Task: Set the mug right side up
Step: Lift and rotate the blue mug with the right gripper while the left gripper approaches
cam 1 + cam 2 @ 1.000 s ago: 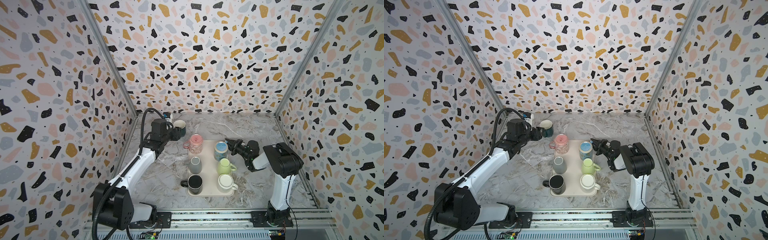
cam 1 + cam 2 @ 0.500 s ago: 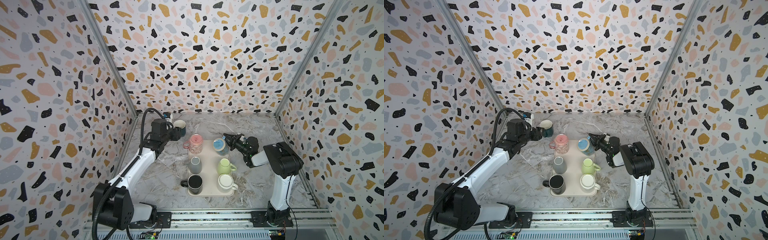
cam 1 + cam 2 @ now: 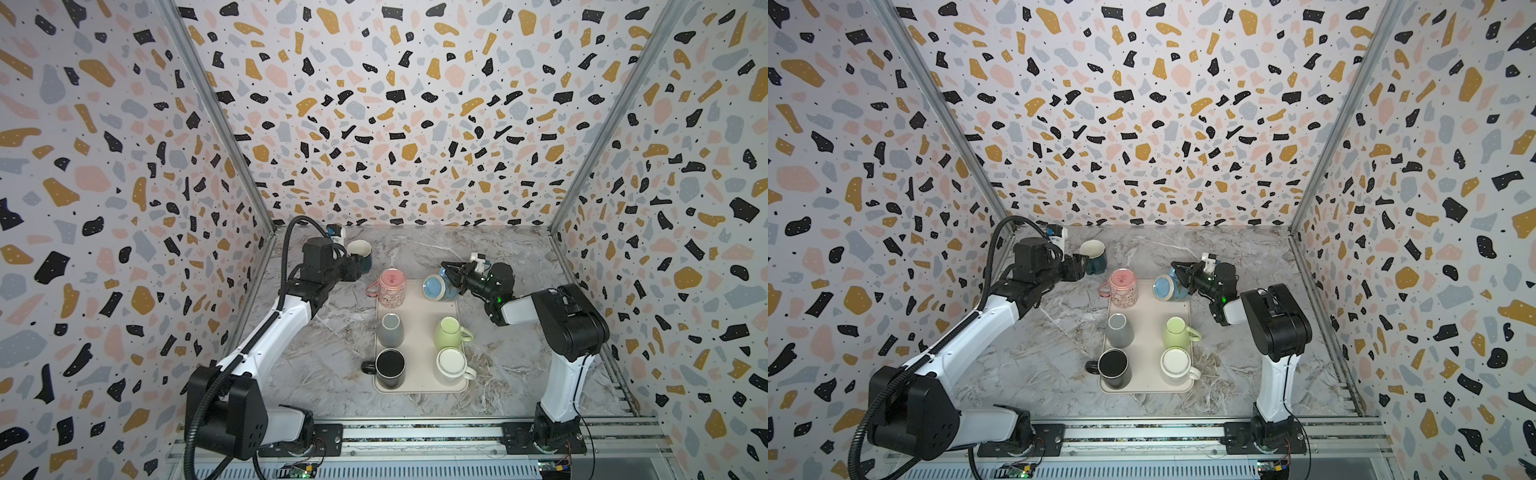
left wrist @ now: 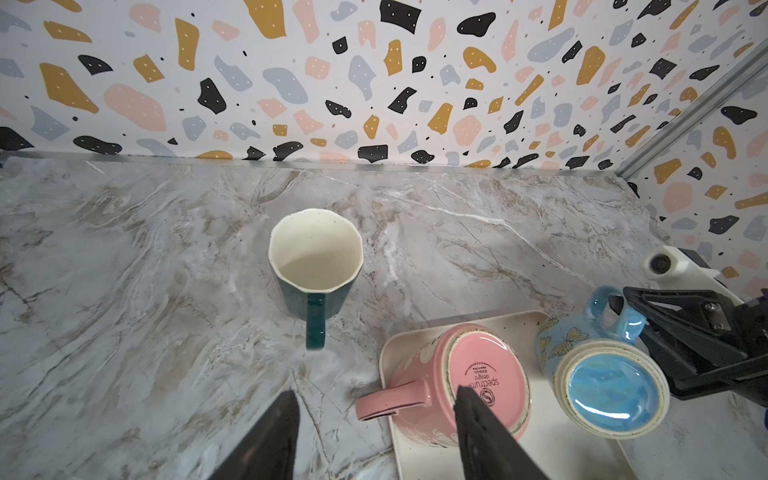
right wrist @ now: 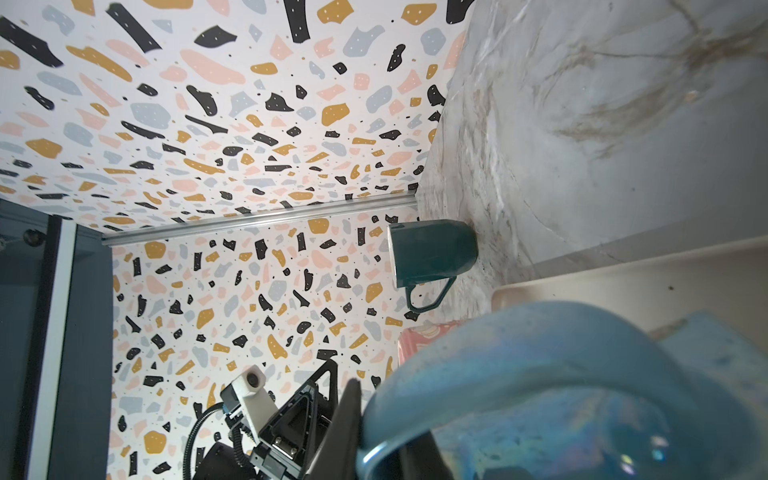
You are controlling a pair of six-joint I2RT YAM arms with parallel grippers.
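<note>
The blue mug (image 3: pixel 438 287) (image 3: pixel 1166 287) hangs tilted on its side over the far right corner of the tray (image 3: pixel 417 332), with its glossy base (image 4: pixel 615 388) facing left. My right gripper (image 3: pixel 455 275) (image 3: pixel 1183 273) is shut on the mug's handle (image 4: pixel 602 305), which fills the right wrist view (image 5: pixel 540 374). My left gripper (image 3: pixel 357 266) (image 4: pixel 374 409) stands open and holds nothing. It hovers at the back left, near the upright dark green mug (image 3: pixel 360 254) (image 4: pixel 316 266) and left of the pink mug (image 4: pixel 469 378).
On the tray (image 3: pixel 1148 328) stand an upside-down pink mug (image 3: pixel 392 286), an upside-down grey mug (image 3: pixel 390 330), a lime mug (image 3: pixel 449 332), an upright black mug (image 3: pixel 390 365) and a cream mug (image 3: pixel 451 363). Patterned walls close in three sides.
The right gripper closed on the blue mug's handle, raised it from its upside-down stand on the tray and tipped it sideways toward the left. The left arm has not moved.
</note>
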